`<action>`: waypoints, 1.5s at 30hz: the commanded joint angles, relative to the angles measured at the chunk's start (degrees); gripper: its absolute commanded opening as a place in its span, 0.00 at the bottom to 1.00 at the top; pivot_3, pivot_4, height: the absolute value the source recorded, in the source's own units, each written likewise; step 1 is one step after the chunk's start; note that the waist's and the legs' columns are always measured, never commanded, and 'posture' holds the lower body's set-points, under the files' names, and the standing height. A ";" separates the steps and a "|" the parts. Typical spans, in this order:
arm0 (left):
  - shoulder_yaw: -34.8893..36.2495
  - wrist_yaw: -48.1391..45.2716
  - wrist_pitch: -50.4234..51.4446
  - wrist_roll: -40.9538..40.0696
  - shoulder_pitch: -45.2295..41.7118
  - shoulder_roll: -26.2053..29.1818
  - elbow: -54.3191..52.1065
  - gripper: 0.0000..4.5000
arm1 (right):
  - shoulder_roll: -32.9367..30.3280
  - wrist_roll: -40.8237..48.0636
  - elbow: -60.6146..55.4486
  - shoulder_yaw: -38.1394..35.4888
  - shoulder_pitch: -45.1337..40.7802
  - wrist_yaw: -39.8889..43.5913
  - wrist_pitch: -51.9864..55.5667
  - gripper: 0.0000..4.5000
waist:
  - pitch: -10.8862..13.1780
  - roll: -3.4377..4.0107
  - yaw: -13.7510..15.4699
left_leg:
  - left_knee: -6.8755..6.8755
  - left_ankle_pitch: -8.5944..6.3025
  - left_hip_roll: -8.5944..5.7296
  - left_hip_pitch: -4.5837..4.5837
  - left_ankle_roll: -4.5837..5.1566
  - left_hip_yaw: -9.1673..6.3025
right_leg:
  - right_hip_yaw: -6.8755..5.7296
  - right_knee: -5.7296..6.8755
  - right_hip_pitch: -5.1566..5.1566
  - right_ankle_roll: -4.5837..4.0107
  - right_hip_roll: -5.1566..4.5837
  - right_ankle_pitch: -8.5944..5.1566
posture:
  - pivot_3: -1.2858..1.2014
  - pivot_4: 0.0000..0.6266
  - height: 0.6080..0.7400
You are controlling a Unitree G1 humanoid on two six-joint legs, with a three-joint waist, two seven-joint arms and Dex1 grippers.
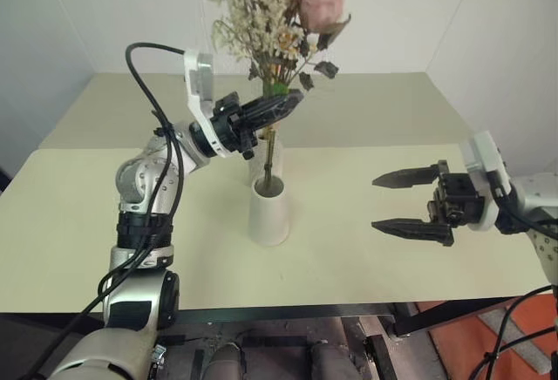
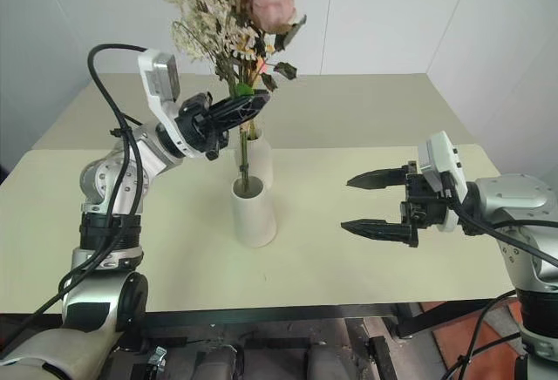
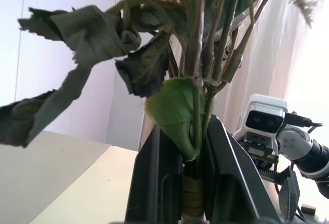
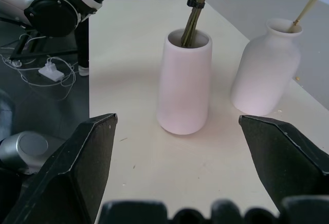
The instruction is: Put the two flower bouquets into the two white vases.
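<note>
Both vases [image 4: 184,82] [image 4: 264,70] plain matte white. Bouquet [image 1: 266,14]: cream sprigs, dusty-pink bloom, dark green leaves, brown stems. Surface [image 1: 349,240] pale yellow-cream. Gripper fingers [image 1: 410,226] black.

head pair: high behind the arms, facing forward and down over the table [image 1: 366,223]; both eyes share the whole tabletop, slightly offset.
left wrist: very close, looking along its fingers at gripped stems [image 3: 198,80], the right gripper [image 3: 288,196] at 4 o'clock.
right wrist: close, looking obliquely down across the table at the cone vase [image 4: 184,82] at 12 o'clock and the bottle vase [image 4: 264,70] at 2 o'clock.
</note>
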 commanded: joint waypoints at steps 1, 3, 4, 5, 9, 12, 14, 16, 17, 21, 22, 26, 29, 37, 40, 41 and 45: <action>-1.74 -1.12 -2.34 1.74 1.08 0.16 -1.38 0.20 | -0.91 1.94 -1.91 -2.44 -0.05 -0.36 0.34 1.00 | 0.00 0.00 -0.06 | -0.01 0.00 0.00 0.00 0.00 0.00 | 0.00 0.00 -0.01 0.00 0.00 0.00 | 0.52 0.24 1.00; -2.06 -1.49 -2.51 2.24 2.16 0.69 -1.81 0.31 | -1.07 1.80 -1.76 -2.50 -0.16 -0.43 0.39 1.00 | 0.00 0.00 -0.04 | 0.00 0.00 0.00 -0.01 0.00 0.00 | 0.00 0.00 -0.02 0.00 0.00 0.00 | 0.52 0.24 1.00; -1.86 -1.41 -2.17 2.20 2.63 1.15 -2.20 0.39 | -1.11 1.79 -1.63 -2.53 -0.24 -0.44 0.45 1.00 | 0.00 0.00 -0.06 | 0.00 0.00 0.00 0.00 0.00 0.00 | 0.00 0.00 0.00 0.00 0.00 0.00 | 0.52 0.24 1.00; -1.61 -1.29 -1.85 2.21 3.18 1.80 -2.68 0.45 | -1.14 1.76 -1.48 -2.53 -0.38 -0.43 0.50 1.00 | 0.00 0.00 -0.08 | 0.00 0.00 0.01 0.00 0.00 0.00 | 0.00 0.00 -0.01 0.00 0.00 0.00 | 0.52 0.24 1.00; -0.18 -1.53 0.63 0.50 6.74 5.74 -6.39 0.76 | -0.99 1.39 -0.99 -2.14 -0.61 -0.36 0.37 1.00 | 0.00 0.00 -0.21 | -0.02 0.00 0.02 0.00 0.00 0.00 | 0.00 0.01 -0.03 -0.01 0.01 0.00 | 0.52 0.24 1.00; 1.81 -0.77 3.29 -1.17 11.24 9.71 -10.85 0.97 | -0.75 1.18 -0.59 -1.51 -1.04 -0.29 0.38 1.00 | 0.00 0.00 -0.29 | -0.02 0.00 0.04 0.00 0.00 0.01 | 0.01 0.00 -0.03 -0.01 0.01 0.00 | 0.52 0.24 1.00; 3.43 -1.44 5.17 -2.53 15.01 13.31 -13.80 0.99 | -0.68 0.99 -0.28 -1.04 -1.39 -0.04 0.30 1.00 | 0.00 0.01 -0.28 | -0.02 0.00 0.05 0.02 0.00 0.01 | 0.00 0.02 -0.03 -0.01 0.02 -0.01 | 0.52 0.24 1.00; 5.17 -2.48 5.74 -2.98 19.77 17.16 -16.96 0.99 | -0.64 0.70 0.22 -0.57 -1.65 0.30 0.10 1.00 | 0.00 0.01 -0.34 | -0.02 0.00 0.06 0.03 0.00 0.02 | 0.00 0.02 -0.03 -0.02 0.02 -0.01 | 0.52 0.24 1.00; 6.06 -2.79 6.01 -3.29 21.93 18.85 -18.25 0.99 | -0.63 0.55 0.43 -0.35 -1.74 0.44 0.03 1.00 | 0.00 0.01 -0.35 | -0.02 0.00 0.07 0.04 0.00 0.03 | 0.00 0.02 -0.04 -0.03 0.01 -0.01 | 0.52 0.24 1.00; 11.84 -7.12 5.23 -2.71 33.61 28.15 -23.40 0.99 | -0.70 0.15 1.56 0.45 -2.14 1.06 -0.21 1.00 | 0.00 0.01 -0.36 | -0.05 -0.01 0.11 0.03 -0.01 0.07 | -0.01 -0.02 -0.06 -0.16 0.01 -0.08 | 0.52 0.24 1.00; 13.26 -7.66 5.31 -3.22 35.52 29.68 -23.94 0.99 | -0.71 0.00 1.84 0.66 -2.26 1.10 -0.31 1.00 | 0.00 0.01 -0.31 | -0.08 -0.01 0.13 0.04 -0.01 0.11 | 0.00 -0.03 -0.09 -0.26 0.00 -0.14 | 0.52 0.24 1.00; 23.28 -9.39 6.64 -5.96 43.97 33.90 -25.25 0.99 | 0.26 -0.31 3.50 0.91 -3.58 -0.78 0.12 1.00 | 0.01 0.02 -0.10 | -0.09 -0.01 0.19 0.04 -0.01 0.16 | -0.04 -0.04 -0.12 -0.56 -0.01 -0.26 | 0.52 0.24 1.00; 28.62 -10.10 7.65 -7.40 48.67 36.10 -26.61 0.99 | 0.23 -0.60 4.32 0.68 -3.90 -1.41 0.02 1.00 | 0.01 0.02 0.04 | -0.09 -0.02 0.21 0.05 -0.02 0.19 | -0.05 -0.08 -0.12 -0.60 -0.04 -0.27 | 0.52 0.24 1.00; 34.67 -6.22 10.62 -12.34 51.73 36.86 -31.13 0.99 | -1.39 -1.27 6.14 -1.00 -2.93 -2.80 -0.11 1.00 | 0.01 0.02 0.17 | -0.13 -0.02 0.22 0.05 -0.02 0.23 | -0.06 -0.09 -0.15 -0.67 -0.07 -0.31 | 0.52 0.24 1.00; 34.48 -4.76 11.62 -14.13 51.50 36.94 -31.96 0.99 | -1.88 -0.92 5.40 -1.71 -2.51 -3.84 0.70 1.00 | 0.01 0.02 0.10 | -0.17 -0.02 0.23 0.05 -0.02 0.25 | -0.05 -0.08 -0.17 -0.68 -0.06 -0.32 | 0.52 0.24 1.00; 34.38 -4.49 11.99 -14.81 51.38 36.90 -32.00 0.99 | -1.98 -0.47 5.00 -2.09 -2.25 -4.17 1.16 1.00 | 0.01 0.02 0.07 | -0.18 -0.02 0.23 0.06 -0.02 0.25 | -0.05 -0.08 -0.17 -0.69 -0.06 -0.32 | 0.52 0.24 1.00; 33.07 -3.02 12.28 -15.85 50.76 36.87 -32.15 0.99 | -2.44 -0.29 2.91 -3.18 0.16 -5.63 2.12 1.00 | 0.01 0.02 0.09 | -0.18 -0.02 0.23 0.06 -0.02 0.25 | -0.05 -0.09 -0.17 -0.69 -0.06 -0.32 | 0.52 0.24 1.00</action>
